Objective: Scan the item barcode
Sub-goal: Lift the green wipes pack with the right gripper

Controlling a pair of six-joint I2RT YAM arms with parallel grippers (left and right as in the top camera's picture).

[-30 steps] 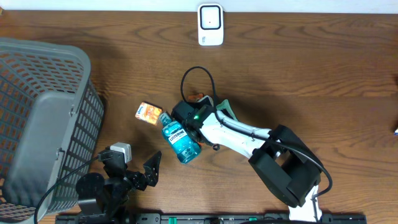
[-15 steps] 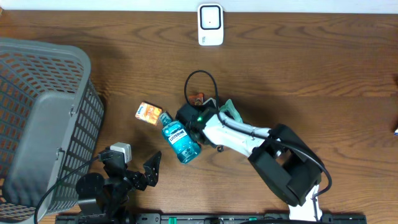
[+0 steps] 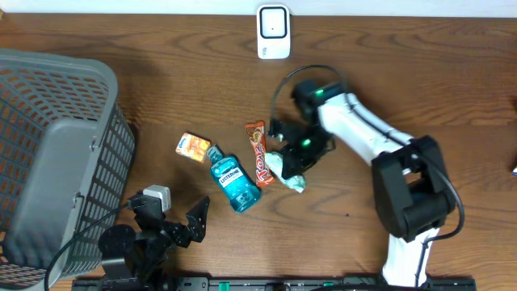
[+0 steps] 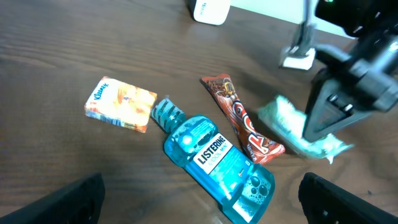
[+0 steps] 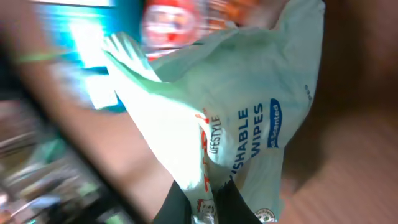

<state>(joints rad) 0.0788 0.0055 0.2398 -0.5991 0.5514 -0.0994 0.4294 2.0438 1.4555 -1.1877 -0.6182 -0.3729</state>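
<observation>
Pinching wipes pack (image 5: 249, 106), right gripper (image 5: 200, 202); mouthwash bottle (image 3: 235, 183) holding blue liquid, outside basket (image 3: 113, 162).

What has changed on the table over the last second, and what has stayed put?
The right arm swung off the mouthwash bottle toward the right, uncovering the candy bar, and the right end effector closed on the wipes pack. The mouthwash bottle, tissue pack, scanner and basket stayed put.
</observation>
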